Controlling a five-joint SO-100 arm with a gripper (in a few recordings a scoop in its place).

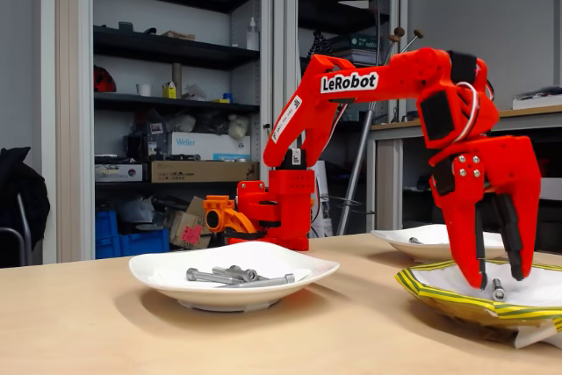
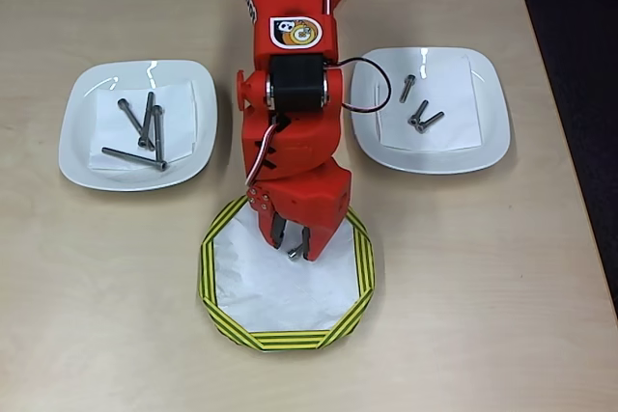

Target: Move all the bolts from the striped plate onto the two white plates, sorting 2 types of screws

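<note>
My red gripper (image 2: 293,243) points down over the striped plate (image 2: 214,282), open, its fingertips on either side of one short bolt (image 2: 294,254). From the side, that bolt (image 1: 498,289) rests on the striped plate (image 1: 439,294) just below and between the fingertips of my gripper (image 1: 500,278). The left white plate (image 2: 82,156) holds several long bolts (image 2: 150,127) on a paper sheet. Three short bolts (image 2: 418,113) lie on the right white plate (image 2: 488,132). In the fixed view the near white plate (image 1: 167,277) carries the long bolts (image 1: 237,277).
The arm's base (image 1: 277,212) stands at the table's far side between the two white plates, and the arm reaches forward over the middle. A second white plate (image 1: 439,236) sits behind the striped one. Shelving and a desk stand beyond the table.
</note>
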